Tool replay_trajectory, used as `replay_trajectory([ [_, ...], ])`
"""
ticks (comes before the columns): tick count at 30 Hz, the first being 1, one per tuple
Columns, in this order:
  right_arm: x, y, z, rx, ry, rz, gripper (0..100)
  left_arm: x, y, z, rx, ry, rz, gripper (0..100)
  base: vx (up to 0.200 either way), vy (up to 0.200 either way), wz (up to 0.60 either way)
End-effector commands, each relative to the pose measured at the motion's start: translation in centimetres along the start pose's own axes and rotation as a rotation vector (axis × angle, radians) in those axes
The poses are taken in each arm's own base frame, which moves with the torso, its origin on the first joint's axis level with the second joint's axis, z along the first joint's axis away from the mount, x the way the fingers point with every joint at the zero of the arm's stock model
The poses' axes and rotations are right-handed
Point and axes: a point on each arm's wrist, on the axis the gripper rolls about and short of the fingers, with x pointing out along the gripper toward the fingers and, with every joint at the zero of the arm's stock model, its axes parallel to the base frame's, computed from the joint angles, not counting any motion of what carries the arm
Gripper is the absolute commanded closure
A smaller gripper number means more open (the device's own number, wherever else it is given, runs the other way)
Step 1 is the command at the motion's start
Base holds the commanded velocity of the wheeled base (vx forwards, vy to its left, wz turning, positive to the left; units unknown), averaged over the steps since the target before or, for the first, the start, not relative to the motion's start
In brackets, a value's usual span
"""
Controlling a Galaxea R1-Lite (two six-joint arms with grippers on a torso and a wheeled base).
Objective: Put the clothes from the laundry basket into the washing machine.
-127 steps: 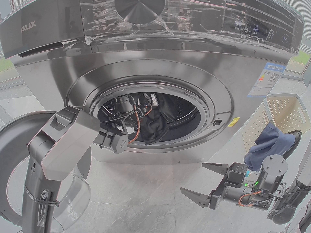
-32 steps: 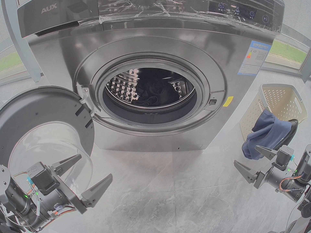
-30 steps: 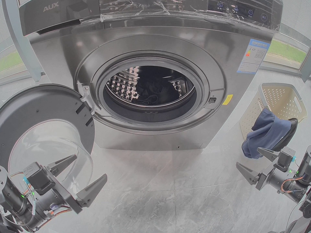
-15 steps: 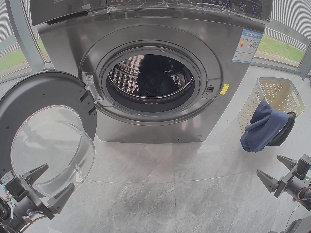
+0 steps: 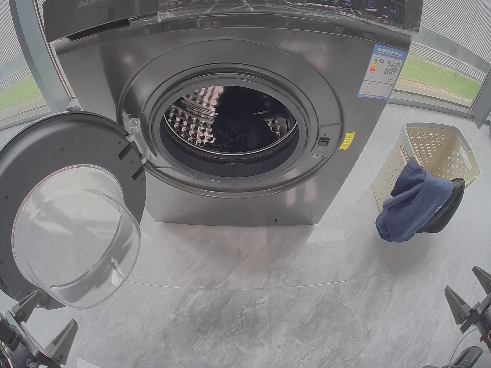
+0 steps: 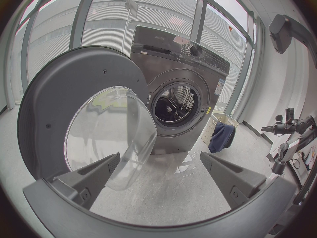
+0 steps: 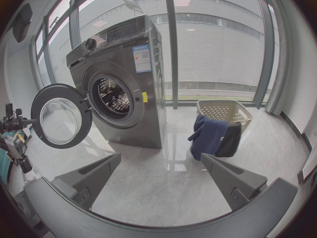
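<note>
The grey washing machine point(image 5: 225, 42) stands ahead with its round door point(image 5: 61, 180) swung open to the left. Dark clothes point(image 5: 240, 126) lie inside the drum. Right of the machine sits the beige laundry basket point(image 5: 440, 149), with a blue garment point(image 5: 411, 203) and a black garment point(image 5: 450, 208) hanging over its near rim. My left gripper point(image 5: 43, 318) is low at the bottom left, open and empty, below the door. My right gripper point(image 5: 473, 295) is at the bottom right, open and empty, short of the basket.
Grey tiled floor point(image 5: 266, 292) stretches between me and the machine. Tall windows point(image 7: 218, 43) run behind the machine and basket. A curtain point(image 7: 280, 66) hangs at the wall beyond the basket.
The left arm has come out of the drum, leaving dark clothes inside. The camera has drawn back from the machine, and both grippers have risen and moved toward the bottom corners of the head view, both now open.
</note>
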Motion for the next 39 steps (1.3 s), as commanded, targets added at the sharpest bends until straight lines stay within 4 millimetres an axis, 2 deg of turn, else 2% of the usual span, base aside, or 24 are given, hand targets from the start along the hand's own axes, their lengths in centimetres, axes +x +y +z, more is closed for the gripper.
replay_trajectory([
  [1,-3.0,-0.4,-2.2,0.021,-0.115,-0.064,0,-2.0,0.0,-2.0,-0.007,-0.073,0.07,0,0.0,-0.2,0.0],
  [5,-3.8,-0.5,-3.6,0.033,-0.108,-0.081,0,-2.0,0.0,-2.2,-0.004,-0.058,0.082,0,0.0,-0.2,0.0],
  [18,-3.9,-0.5,-3.6,0.034,-0.106,-0.318,0,-2.2,-0.4,-2.7,0.009,-0.06,0.23,0,0.0,0.0,0.0],
  [20,-3.9,-0.2,-3.8,0.02,-0.102,-0.295,0,-2.4,-0.7,-2.9,0.049,-0.085,0.187,0,0.0,0.0,0.0],
  [24,-4.3,0.3,-4.5,-0.032,-0.114,-0.143,0,-2.6,-0.8,-2.9,0.053,-0.101,0.126,0,0.0,0.0,0.0],
  [29,-4.3,0.1,-4.7,0.031,-0.099,-0.189,0,-2.6,-0.5,-3.3,0.083,-0.069,0.248,0,0.0,0.0,0.0],
  [30,-4.3,0.1,-4.7,0.012,-0.096,-0.188,0,-2.7,-0.4,-3.8,0.085,-0.005,0.298,0,0.0,0.0,0.0],
  [39,-4.3,0.1,-4.7,0.003,-0.097,-0.179,0,-2.6,-0.4,-3.6,0.06,-0.032,0.266,0,0.0,-0.022,0.0],
])
